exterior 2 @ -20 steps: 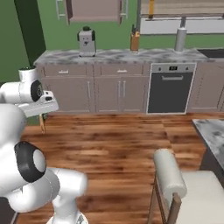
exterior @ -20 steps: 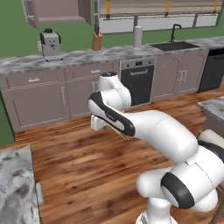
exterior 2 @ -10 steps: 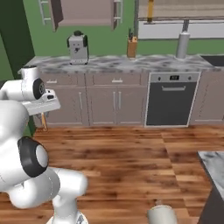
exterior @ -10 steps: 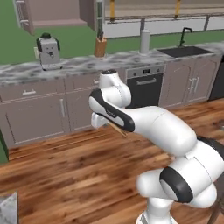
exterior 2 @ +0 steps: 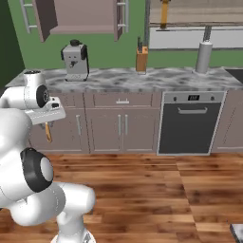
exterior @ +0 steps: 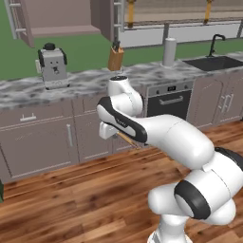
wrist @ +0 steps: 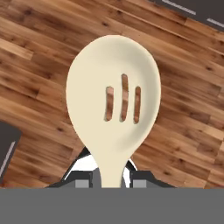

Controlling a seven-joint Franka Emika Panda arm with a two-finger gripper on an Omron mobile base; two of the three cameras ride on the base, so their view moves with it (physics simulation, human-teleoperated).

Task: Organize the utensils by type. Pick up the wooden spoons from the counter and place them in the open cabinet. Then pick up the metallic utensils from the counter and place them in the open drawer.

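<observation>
One wooden spoon in the grip and the carry leg of the first job is on, by my reading: the long counter (exterior 2: 142,78) runs across the far wall from nine o'clock to three o'clock in the right base view, marbled top over grey-brown fronts, and above it at eleven o'clock hangs the open cabinet (exterior 2: 80,19), doors swung out, pinkish shelf inside looking bare from here. Below and right sits the black oven front (exterior 2: 190,123) at about three o'clock, and on the top stand a coffee machine (exterior 2: 76,60), a knife block (exterior 2: 141,58) and a tall grey roll (exterior 2: 204,56), all well apart. Down to the arm: the gripper (wrist: 113,177) is closed onto the handle of the wooden spoon (wrist: 114,103), the pale slotted bowl reaching up toward twelve o'clock in the hand view over plank floor (wrist: 183,131); from the right base view the handle pokes down at six o'clock under the hand, well short of the counter. Whether more utensils lie on the counter I can't make out, and no open drawer comes into these shots. Next move, I'd judge, calls for lifting the hand high toward that cabinet, squaring up so the spoon clears the door edges, then setting it on the shelf before letting go
</observation>
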